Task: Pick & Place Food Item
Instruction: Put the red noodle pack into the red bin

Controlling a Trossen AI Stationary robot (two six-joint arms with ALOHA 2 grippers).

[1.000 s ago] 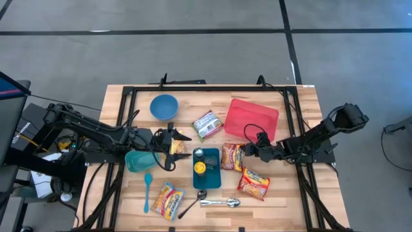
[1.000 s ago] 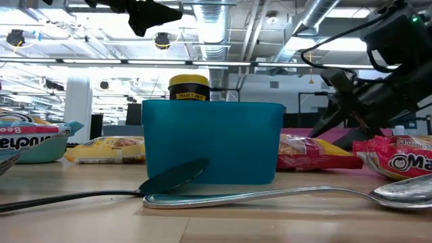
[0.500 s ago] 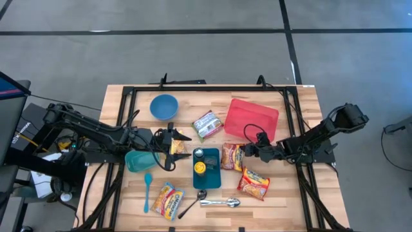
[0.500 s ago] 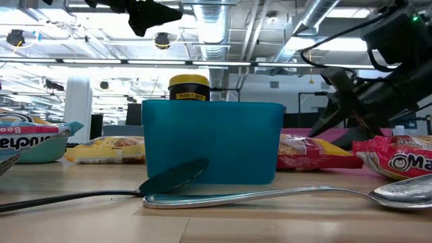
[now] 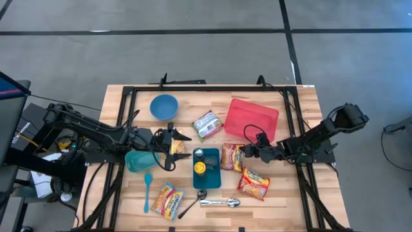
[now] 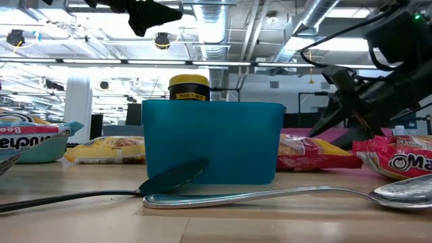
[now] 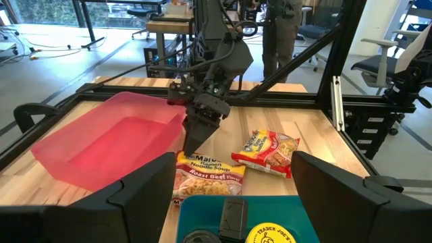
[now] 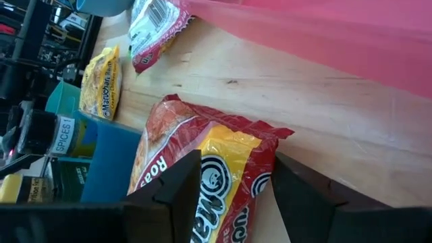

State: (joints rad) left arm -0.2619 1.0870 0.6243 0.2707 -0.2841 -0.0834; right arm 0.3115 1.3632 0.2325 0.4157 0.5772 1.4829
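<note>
A red ramen packet [image 5: 232, 156] lies flat on the table between the teal container [image 5: 207, 175] and the pink tray [image 5: 251, 119]. My right gripper [image 5: 248, 151] is low at the packet's tray-side end and is open. In its wrist view its two fingers stand on either side of that end [image 8: 236, 152]. The left wrist view shows these fingers [image 7: 194, 138] pointing down at the packet [image 7: 206, 174]. My left gripper [image 5: 172, 147] is open wide and empty, held high above a yellow packet [image 5: 179, 147] left of the container. My right gripper comes down slanting from the table's right onto the ramen packet's tray-side end [image 8: 260, 138], one finger on each side of it. I cannot tell whether the fingers touch it. The packet lies flat on the table.
The teal container holds a yellow-lidded spice jar [image 5: 201, 169]. Around it lie another ramen packet [image 5: 254, 183], a packet at the near left [image 5: 168, 200], a green packet [image 5: 207, 125], a blue bowl [image 5: 163, 106], a teal cup [image 5: 140, 160], a teal spoon [image 5: 147, 191] and metal spoons [image 5: 219, 202].
</note>
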